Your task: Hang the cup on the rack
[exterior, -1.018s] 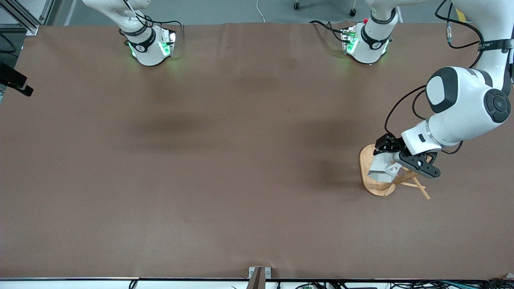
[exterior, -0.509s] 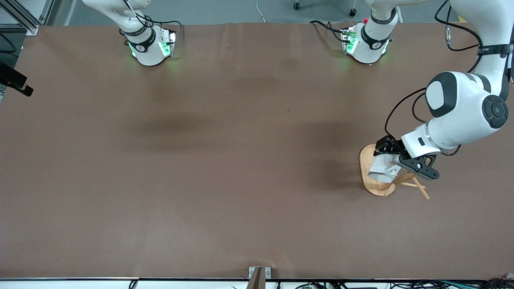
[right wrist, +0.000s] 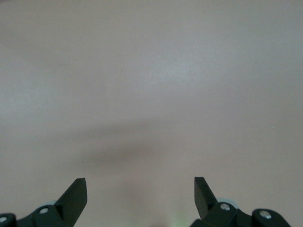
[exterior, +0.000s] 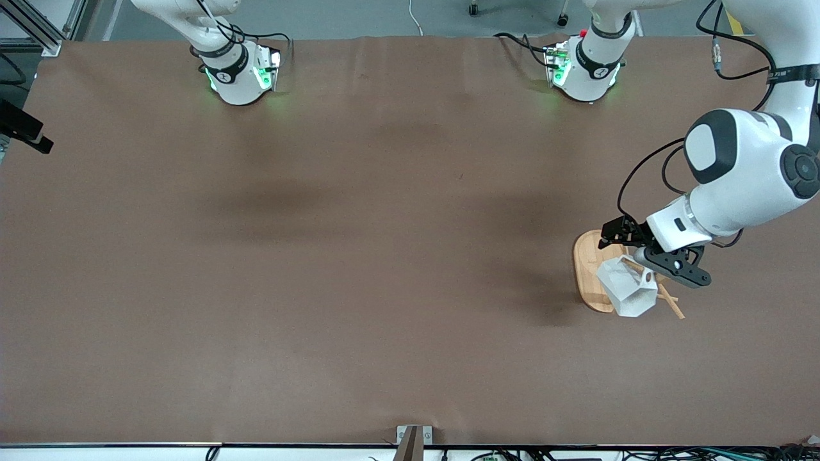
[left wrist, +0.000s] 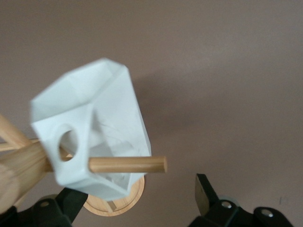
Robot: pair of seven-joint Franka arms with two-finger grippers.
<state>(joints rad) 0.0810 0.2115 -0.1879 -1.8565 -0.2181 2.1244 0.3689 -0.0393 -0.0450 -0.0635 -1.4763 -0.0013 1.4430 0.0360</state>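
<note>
Your left gripper (exterior: 647, 256) hovers over the rack (exterior: 592, 272) with its 2 fingers (left wrist: 204, 191) spread apart and holding nothing. You can see the cup (exterior: 628, 293) hanging free on 1 slanting peg (left wrist: 128, 164), which passes through the round hole in its tab handle; the cup's body droops below the peg, over the edge of the oval base nearer to the front camera. In the left wrist view the cup (left wrist: 94, 142) sits between the parted fingers, touching neither.

Your right gripper (right wrist: 140, 196) waits with its fingers wide, bare table under it; of that gripper, only the fingers show in the front view.

You have a plain brown table cover (exterior: 359, 269), smooth with faint creases, lying flat out to every edge. The rack stands toward the left arm's end of the table, and nothing else rests on the cover around it. You can see grey floor and cables past the bases.
</note>
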